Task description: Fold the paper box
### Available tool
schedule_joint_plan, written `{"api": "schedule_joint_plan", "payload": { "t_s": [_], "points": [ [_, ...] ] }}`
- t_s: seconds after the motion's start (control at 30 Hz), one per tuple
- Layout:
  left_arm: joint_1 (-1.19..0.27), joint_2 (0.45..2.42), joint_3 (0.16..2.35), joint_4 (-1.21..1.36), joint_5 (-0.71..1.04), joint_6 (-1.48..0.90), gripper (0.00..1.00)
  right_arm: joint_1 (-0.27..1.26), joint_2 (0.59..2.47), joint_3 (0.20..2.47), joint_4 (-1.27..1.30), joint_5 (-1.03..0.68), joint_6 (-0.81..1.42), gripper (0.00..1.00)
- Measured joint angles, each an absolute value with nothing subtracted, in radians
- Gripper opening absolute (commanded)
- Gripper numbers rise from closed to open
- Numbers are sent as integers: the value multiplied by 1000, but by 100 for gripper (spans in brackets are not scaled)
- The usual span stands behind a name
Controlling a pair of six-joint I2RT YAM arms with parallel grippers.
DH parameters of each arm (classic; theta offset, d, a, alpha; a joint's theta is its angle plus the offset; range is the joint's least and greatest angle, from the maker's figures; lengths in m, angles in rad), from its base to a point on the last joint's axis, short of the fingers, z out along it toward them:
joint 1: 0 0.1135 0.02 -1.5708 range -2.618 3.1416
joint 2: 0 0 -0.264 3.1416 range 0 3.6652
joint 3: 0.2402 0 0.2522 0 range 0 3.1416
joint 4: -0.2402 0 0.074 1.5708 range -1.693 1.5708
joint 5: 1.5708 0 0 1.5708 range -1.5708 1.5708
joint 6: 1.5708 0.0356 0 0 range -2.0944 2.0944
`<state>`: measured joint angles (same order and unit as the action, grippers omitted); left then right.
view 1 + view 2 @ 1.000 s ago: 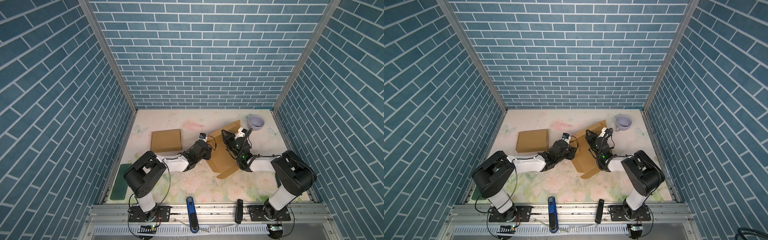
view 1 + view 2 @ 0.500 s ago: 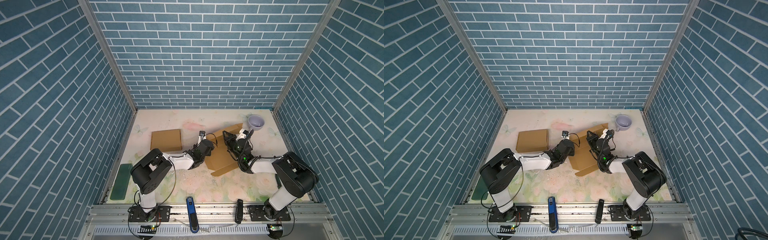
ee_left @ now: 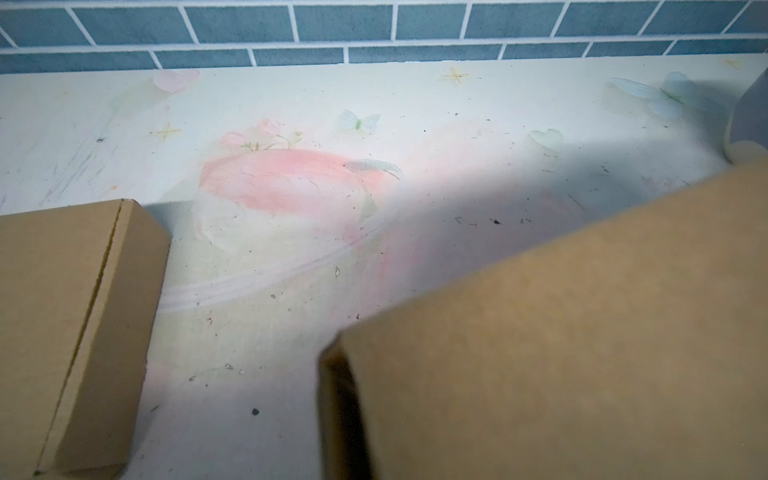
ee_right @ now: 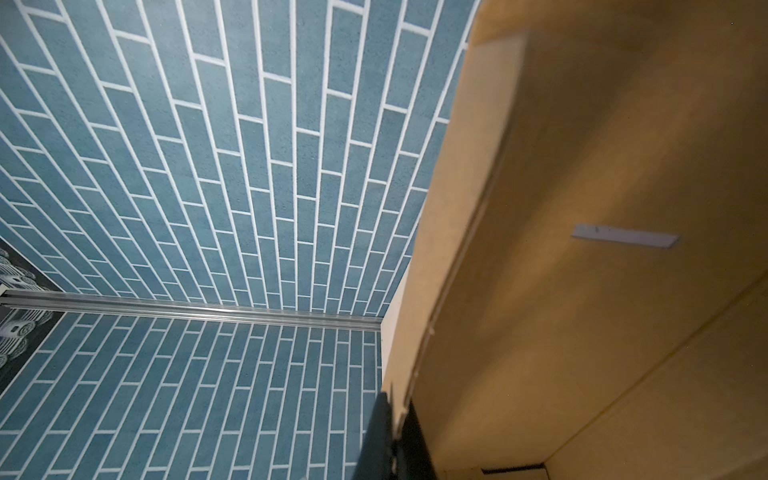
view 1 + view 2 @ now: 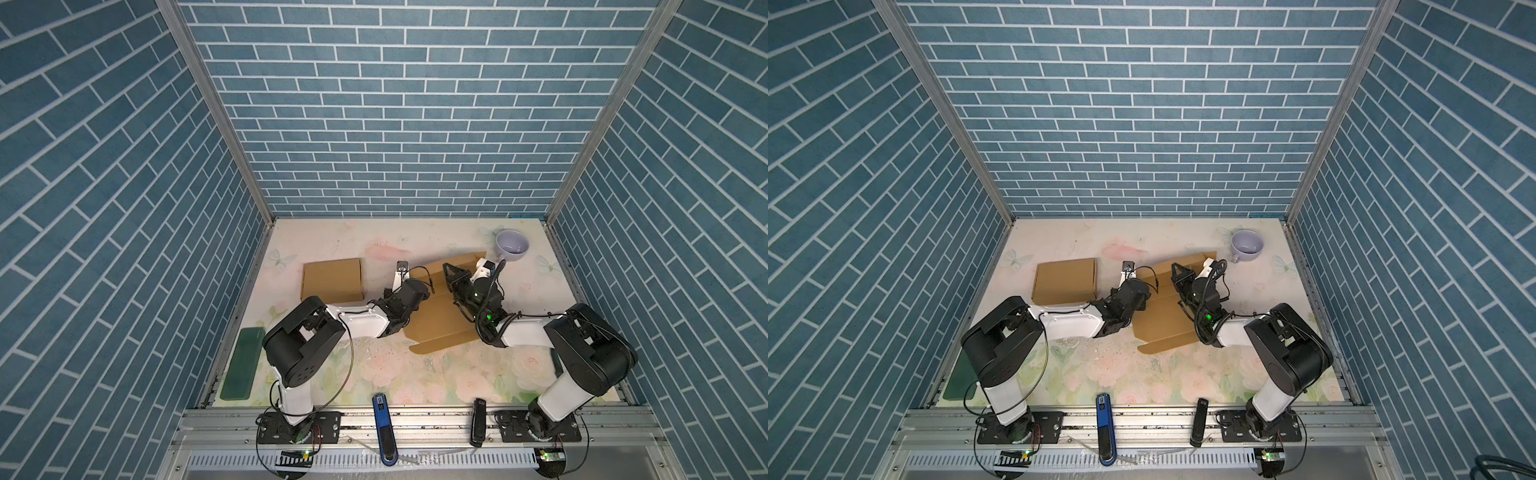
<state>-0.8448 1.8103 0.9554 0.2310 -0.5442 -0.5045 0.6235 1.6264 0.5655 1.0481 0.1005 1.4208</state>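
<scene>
We see the paper box (image 5: 440, 322), unfolded brown cardboard, on the floral table (image 5: 374, 245), just right of centre, between both arms. Its far part is tilted up and its near flap lies flat. The left gripper (image 5: 422, 296) sits at its left edge, jaws pressed together. We cannot tell if cardboard is between them. The right gripper (image 5: 452, 274) is at the raised far part, jaws closed. In the right wrist view a dark finger (image 4: 380, 436) pinches a cardboard edge. A folded box (image 5: 332, 280) lies to the left, well apart. A purple cup (image 5: 512, 246) is at far right, and a green pad (image 5: 243, 361) at near left.
</scene>
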Motion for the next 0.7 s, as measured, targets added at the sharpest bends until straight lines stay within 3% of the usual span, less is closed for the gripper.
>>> {"api": "schedule_joint_plan", "payload": {
  "t_s": [0.17,0.4,0.53,0.7],
  "points": [
    [-844,1769,955,211,-564,-433,0,626,1545,566,926,44,1404,32],
    [-806,1685,907,215,-547,-330,0,628,1267,574,595,-24,1306,47],
    [-771,1684,877,214,-515,-294,0,628,1155,603,413,-50,1251,47],
    [-764,1694,874,231,-495,-280,0,628,1157,670,282,-99,1198,30]
  ]
}}
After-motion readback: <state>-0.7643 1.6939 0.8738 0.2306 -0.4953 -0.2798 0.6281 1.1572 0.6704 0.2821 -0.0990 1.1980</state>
